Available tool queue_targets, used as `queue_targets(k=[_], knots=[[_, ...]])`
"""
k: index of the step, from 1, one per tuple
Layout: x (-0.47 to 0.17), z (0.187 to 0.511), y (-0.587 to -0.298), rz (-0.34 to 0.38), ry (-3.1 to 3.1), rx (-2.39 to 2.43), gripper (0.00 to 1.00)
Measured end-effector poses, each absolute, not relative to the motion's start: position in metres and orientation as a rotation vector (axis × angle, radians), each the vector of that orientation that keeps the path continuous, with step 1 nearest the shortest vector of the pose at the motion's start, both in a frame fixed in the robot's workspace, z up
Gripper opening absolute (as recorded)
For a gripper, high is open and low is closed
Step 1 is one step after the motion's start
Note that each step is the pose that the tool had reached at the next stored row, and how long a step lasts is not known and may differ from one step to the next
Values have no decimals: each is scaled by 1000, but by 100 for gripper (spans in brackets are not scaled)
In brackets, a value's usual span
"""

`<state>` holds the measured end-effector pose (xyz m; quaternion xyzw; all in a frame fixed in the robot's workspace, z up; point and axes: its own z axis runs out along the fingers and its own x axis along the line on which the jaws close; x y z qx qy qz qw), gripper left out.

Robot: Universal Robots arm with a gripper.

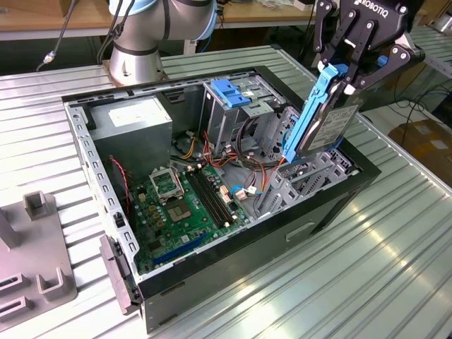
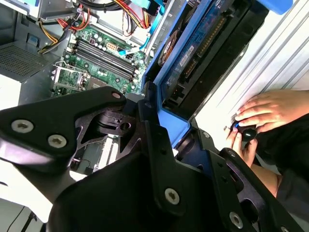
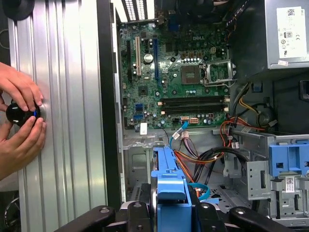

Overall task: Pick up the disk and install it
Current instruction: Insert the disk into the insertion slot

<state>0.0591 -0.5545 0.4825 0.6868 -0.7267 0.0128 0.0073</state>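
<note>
Ribbed metal table (image 1: 367, 268) carries an open computer case (image 1: 233, 261). The gripper (image 1: 357, 78) clamps its jaws on the disk (image 1: 328, 123), held on edge over the grey drive bay (image 1: 304, 176). Its lower end seems just short of the slot. Pickup is done; seating is not.

An open black metal computer case (image 1: 233, 263) lies on its side on a ribbed silver aluminium table (image 1: 353, 282). On its floor sits a green motherboard (image 1: 185, 206) with a square silver processor socket (image 3: 213, 72) and long black memory slots (image 3: 193, 102). A grey power-supply box with a white label (image 1: 131, 120) fills the corner beside it. A blue plastic bracket (image 1: 229, 92) sits atop a bare metal drive cage (image 1: 224, 123), with red, orange and yellow cables (image 3: 232, 128) near its foot. A grey moulded fixture (image 1: 37, 263) rests on the table at the exterior view's left.
</note>
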Motion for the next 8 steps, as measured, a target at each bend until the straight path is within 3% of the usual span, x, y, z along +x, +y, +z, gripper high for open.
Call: queue_targets(k=[8], knots=[[59,482,-555,40,-2272,2148,37]])
